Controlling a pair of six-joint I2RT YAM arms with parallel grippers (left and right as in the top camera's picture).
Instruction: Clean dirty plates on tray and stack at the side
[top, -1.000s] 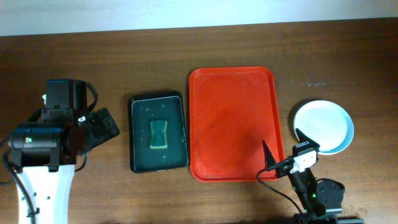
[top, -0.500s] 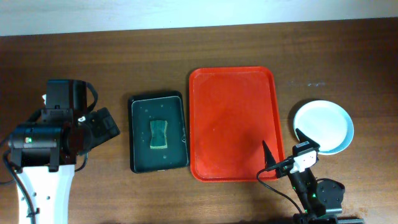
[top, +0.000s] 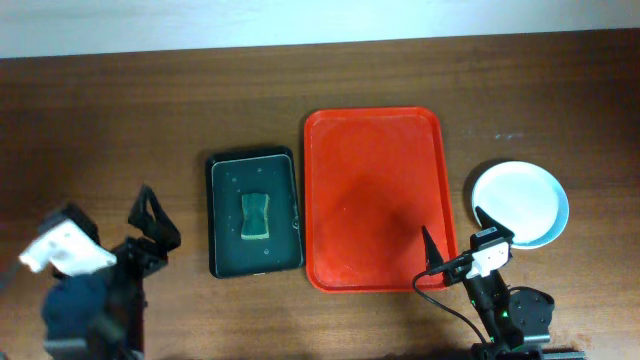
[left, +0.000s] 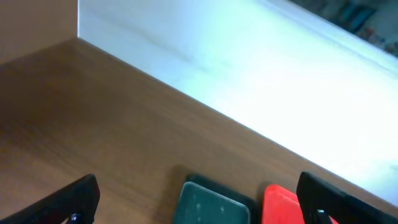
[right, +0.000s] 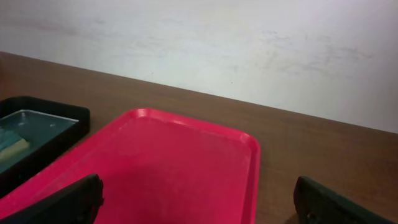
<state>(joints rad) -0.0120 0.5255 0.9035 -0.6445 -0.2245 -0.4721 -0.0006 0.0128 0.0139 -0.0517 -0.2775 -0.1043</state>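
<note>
The red tray (top: 375, 190) lies mid-table with nothing on it; it also shows in the right wrist view (right: 180, 155) and as a corner in the left wrist view (left: 280, 202). The plates (top: 520, 203) sit as one white, pale-rimmed pile on the table right of the tray. No green smear shows, and I cannot tell how many there are. My right gripper (top: 458, 240) (right: 199, 208) is open and empty over the tray's near right corner. My left gripper (top: 152, 222) (left: 199, 208) is open and empty at the near left, blurred.
A black tray (top: 255, 213) holding a green sponge (top: 256, 216) lies just left of the red tray; its corner shows in the left wrist view (left: 211, 202). A pale wall runs along the table's far edge.
The left arm has risen a little and turned its gripper at the near left and appears blurred. The right arm, trays and plates have not moved.
</note>
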